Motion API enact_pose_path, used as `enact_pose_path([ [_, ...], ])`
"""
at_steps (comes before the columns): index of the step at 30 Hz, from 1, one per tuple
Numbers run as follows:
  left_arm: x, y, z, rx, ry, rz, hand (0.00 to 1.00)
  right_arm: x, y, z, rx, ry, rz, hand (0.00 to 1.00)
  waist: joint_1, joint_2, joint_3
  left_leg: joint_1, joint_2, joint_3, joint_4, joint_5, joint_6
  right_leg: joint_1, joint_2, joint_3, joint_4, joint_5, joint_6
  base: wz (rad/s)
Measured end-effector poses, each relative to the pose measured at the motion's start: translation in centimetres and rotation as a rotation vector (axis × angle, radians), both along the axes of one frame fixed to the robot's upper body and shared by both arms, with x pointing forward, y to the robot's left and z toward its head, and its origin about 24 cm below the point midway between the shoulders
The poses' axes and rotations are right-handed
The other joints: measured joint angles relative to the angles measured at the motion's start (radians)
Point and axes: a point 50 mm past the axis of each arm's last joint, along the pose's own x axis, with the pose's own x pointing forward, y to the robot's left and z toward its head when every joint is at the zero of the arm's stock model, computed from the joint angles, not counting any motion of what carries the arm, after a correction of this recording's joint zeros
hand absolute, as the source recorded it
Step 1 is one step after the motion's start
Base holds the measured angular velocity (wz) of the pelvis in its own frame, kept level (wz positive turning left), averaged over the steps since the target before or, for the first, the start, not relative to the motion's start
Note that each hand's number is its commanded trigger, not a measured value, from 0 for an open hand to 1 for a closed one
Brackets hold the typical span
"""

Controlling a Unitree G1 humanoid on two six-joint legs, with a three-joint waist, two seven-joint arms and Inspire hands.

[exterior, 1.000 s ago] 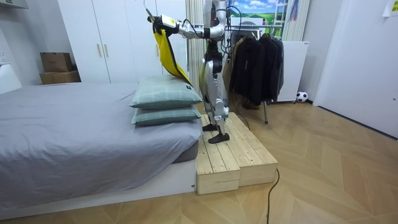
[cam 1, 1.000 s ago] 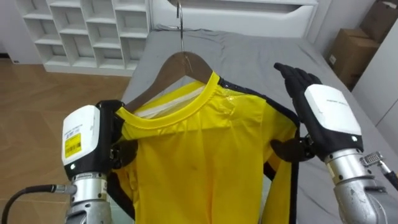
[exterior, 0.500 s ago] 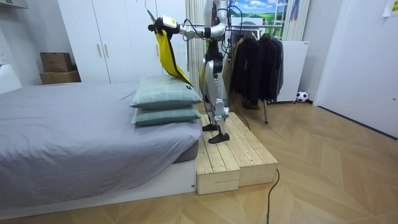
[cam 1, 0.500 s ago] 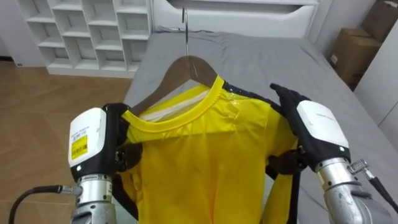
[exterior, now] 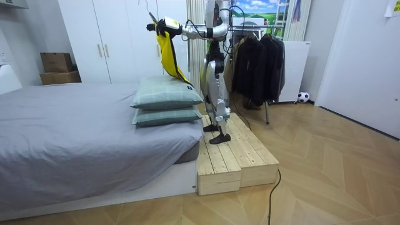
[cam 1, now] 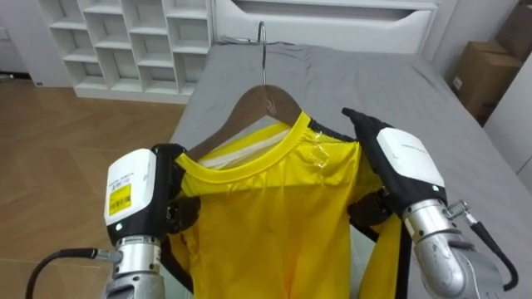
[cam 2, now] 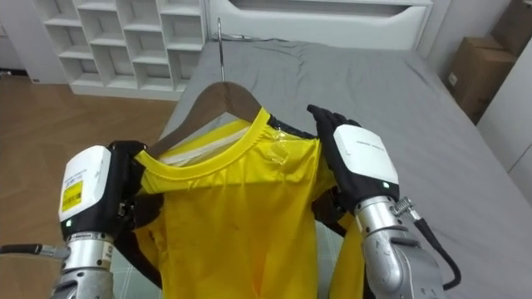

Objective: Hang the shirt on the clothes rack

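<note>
Your left hand point(cam 1: 135, 195) clenches the yellow shirt point(cam 1: 274, 224) at one shoulder. Your right hand point(cam 1: 399, 164) rests straight-fingered on the other shoulder, with the wooden hanger point(cam 1: 268, 100) between them.

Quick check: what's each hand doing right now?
Left hand: shut on the yellow shirt at its shoulder.
Right hand: open, laid flat on the shirt's other shoulder.

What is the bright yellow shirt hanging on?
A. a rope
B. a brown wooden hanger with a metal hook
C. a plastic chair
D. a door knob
B: the yellow shirt is draped over the brown wooden hanger, with its collar round the hanger's neck.
</note>
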Motion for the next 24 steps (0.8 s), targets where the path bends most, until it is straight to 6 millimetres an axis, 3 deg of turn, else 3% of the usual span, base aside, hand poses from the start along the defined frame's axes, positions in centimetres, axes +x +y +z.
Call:
enact_pose_path([
  [14,0.23,-0.51,-0.02,0.008,0.043,-0.039,1.00,0.66,0.23,0.56,-0.016,-0.002,0.015,0.00,0.015,-0.002,0.0009,-0.002,0.000,-0.005,-0.004,0.000,0.000,0.002,0.001,-0.008,-0.012,0.000,0.000,0.00],
  [24,0.67,-0.91,0.52,0.039,0.026,-0.051,1.00,0.75,0.38,0.19,-0.051,0.005,0.007,0.00,0.020,-0.017,0.0082,-0.005,-0.001,-0.010,-0.003,0.000,0.000,0.001,0.000,-0.013,-0.019,0.000,0.000,0.00],
])
